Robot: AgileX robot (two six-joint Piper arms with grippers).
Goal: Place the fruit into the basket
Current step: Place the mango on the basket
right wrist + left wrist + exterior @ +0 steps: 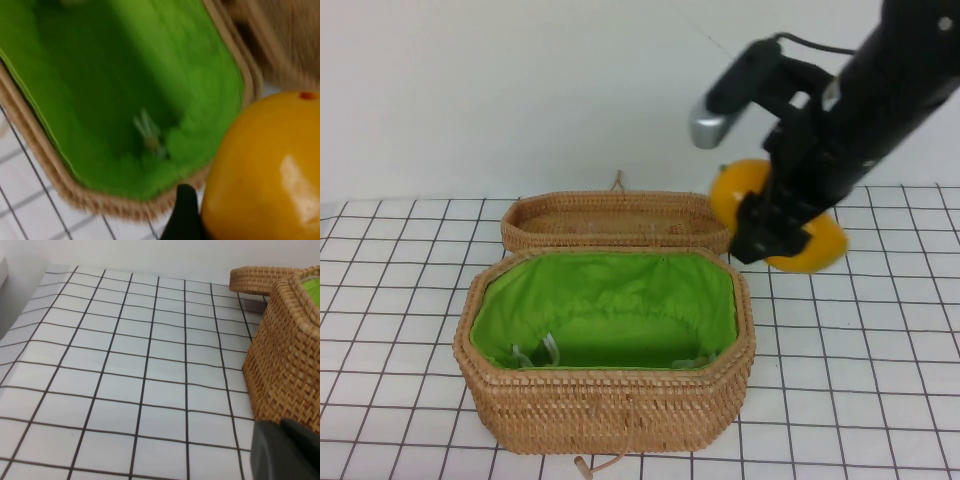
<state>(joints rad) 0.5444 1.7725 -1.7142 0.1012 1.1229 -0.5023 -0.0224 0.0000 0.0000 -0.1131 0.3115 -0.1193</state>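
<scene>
My right gripper (782, 222) is shut on the fruit (736, 188), a glossy yellow-orange mango, and holds it in the air just past the basket's far right corner. The fruit fills the lower right of the right wrist view (265, 170), with one dark finger (184, 215) against its side. The basket (610, 405) is tan wicker with a bright green lining (610, 300) and stands open at the table's middle. Its lining also shows in the right wrist view (125, 90). My left gripper (287, 452) shows only as a dark edge in the left wrist view, low beside the basket's left wall (287, 365).
The shallow unlined wicker lid (615, 222) lies just behind the basket, and also shows in the left wrist view (255, 277). The table is white with a black grid (850, 380). A pale wall stands at the back.
</scene>
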